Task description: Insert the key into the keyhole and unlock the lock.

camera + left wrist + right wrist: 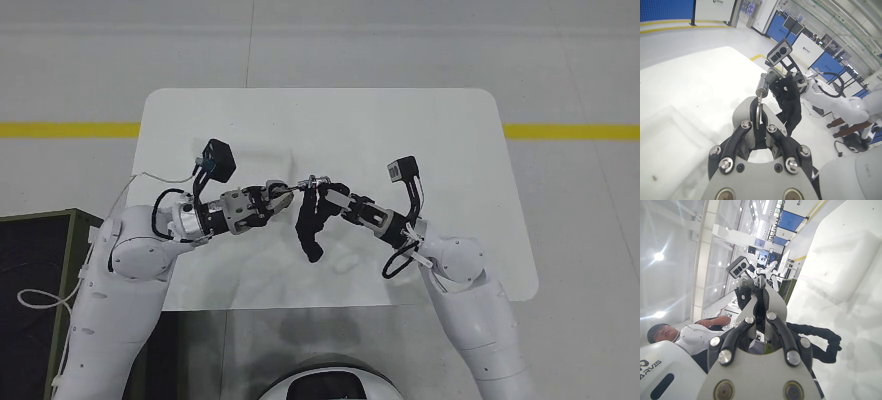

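Above the middle of the white table (pixel 420 130) both grippers meet. My left gripper (pixel 758 106) is shut on a flat silver key (pixel 758 113), whose blade tip sits in the keyhole at the end of a silver lock cylinder (pixel 762 86). The lock hangs on a black strap (pixel 789 106), and my right gripper (pixel 758 291) is shut on that strap just behind the lock (pixel 758 281). In the top view the left gripper (pixel 285 193) and right gripper (pixel 328 192) face each other, with the lock (pixel 310 183) between them and the strap (pixel 310 230) dangling toward the table.
A shallow raised white pad (pixel 668 128) lies on the table beneath the left arm. A dark crate (pixel 30 270) stands off the table's left edge. A yellow floor line (pixel 70 129) runs behind the table.
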Robot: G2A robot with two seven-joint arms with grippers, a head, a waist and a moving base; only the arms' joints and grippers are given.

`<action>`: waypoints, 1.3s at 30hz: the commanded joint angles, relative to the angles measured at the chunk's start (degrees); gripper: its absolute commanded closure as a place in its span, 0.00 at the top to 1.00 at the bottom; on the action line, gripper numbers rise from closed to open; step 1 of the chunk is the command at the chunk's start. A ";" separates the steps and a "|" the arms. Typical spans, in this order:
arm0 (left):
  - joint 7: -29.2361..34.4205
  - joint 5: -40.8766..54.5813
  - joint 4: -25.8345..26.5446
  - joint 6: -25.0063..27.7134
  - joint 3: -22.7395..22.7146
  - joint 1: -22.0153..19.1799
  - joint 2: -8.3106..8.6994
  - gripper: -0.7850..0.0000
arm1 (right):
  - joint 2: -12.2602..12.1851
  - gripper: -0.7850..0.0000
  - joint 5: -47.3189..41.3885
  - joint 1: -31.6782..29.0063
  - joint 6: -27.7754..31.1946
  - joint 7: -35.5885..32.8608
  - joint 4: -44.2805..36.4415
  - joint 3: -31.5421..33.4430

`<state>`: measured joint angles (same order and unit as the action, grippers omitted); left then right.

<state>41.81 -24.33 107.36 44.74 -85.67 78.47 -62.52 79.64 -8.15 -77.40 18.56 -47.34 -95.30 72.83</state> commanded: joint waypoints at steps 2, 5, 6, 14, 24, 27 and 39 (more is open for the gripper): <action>-7.02 -9.72 0.76 6.17 -1.35 0.71 -0.07 0.00 | -0.12 0.00 -1.82 0.50 -0.71 -0.91 0.48 -0.25; -13.07 -18.68 1.14 8.80 -2.47 1.13 -0.22 0.00 | -0.25 0.00 -2.46 1.27 -1.70 -1.79 0.71 -0.64; -14.82 -21.13 1.00 9.29 -2.48 1.38 -0.28 0.00 | -0.31 0.00 -2.43 1.58 -2.10 -2.02 0.76 -0.74; -27.13 -39.75 2.09 13.11 -2.47 1.85 -0.42 0.00 | -0.76 0.00 -2.36 2.91 -4.65 -3.35 0.33 -1.15; -46.15 -56.61 -0.50 7.68 -1.64 3.47 -0.57 0.97 | -1.23 0.00 -2.26 3.99 -6.13 -2.83 1.72 -1.29; -45.78 -57.12 -3.18 6.66 -2.02 3.81 -0.48 1.00 | -1.61 0.00 0.84 3.79 -6.26 0.33 1.41 0.64; -44.87 -55.07 -5.63 4.71 -2.71 4.01 -0.54 1.00 | -3.94 0.00 61.51 -1.01 -5.89 21.23 -14.44 1.58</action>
<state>-3.06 -79.40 101.74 49.46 -88.37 82.47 -63.06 75.83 42.09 -78.20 12.24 -27.77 -108.46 75.60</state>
